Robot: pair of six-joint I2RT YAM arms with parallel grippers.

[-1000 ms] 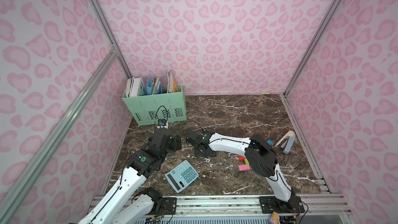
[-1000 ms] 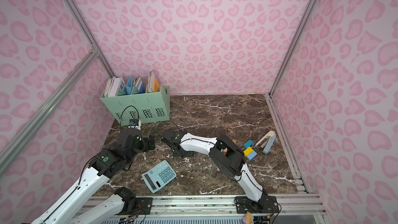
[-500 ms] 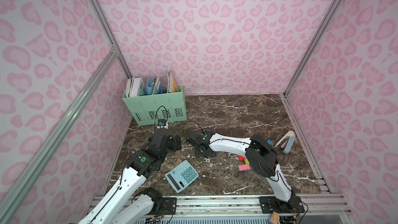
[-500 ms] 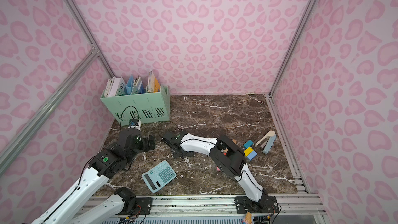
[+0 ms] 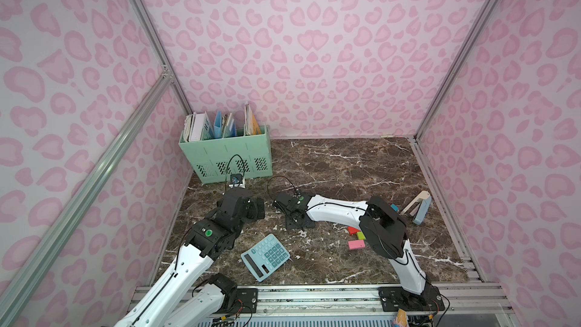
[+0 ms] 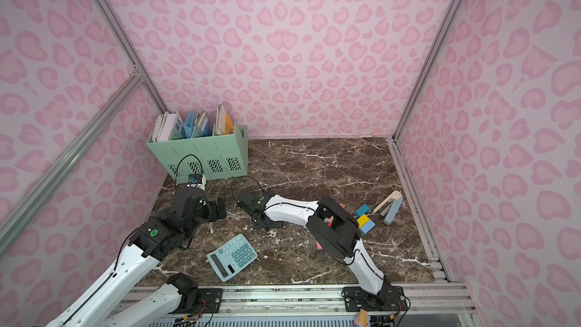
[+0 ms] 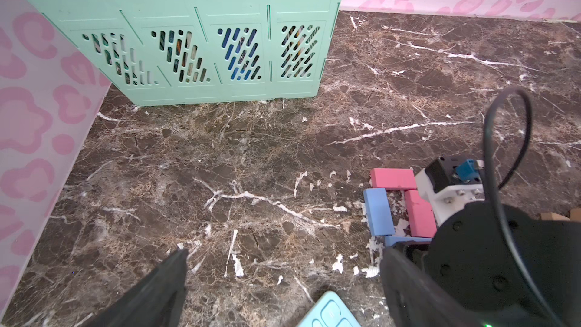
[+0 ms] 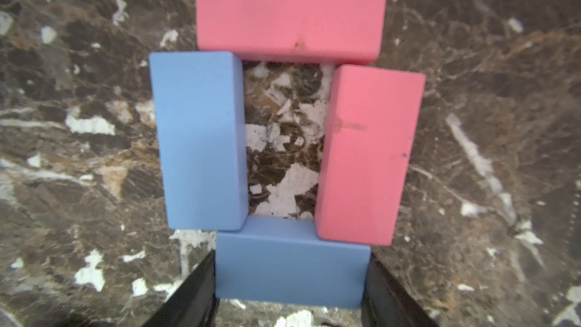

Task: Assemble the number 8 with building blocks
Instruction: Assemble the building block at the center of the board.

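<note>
Blue plastic calculator (image 5: 265, 257) lies nearest on the brown marble worktop (image 5: 345, 165), a loose pink rectangular block (image 5: 356, 244) to its right. Further in, the left pincer (image 7: 283, 253) hangs released, gaping wide over bare marble. Right pincer (image 8: 291, 257) grasps the light-blue rectangular block (image 8: 292, 275) by its ends, touching a second light-blue block (image 8: 198, 139) and a side pink block (image 8: 367, 152), a far pink block (image 8: 289, 11) closing the ring. Mint slotted file box (image 5: 224, 155) at the back.
</note>
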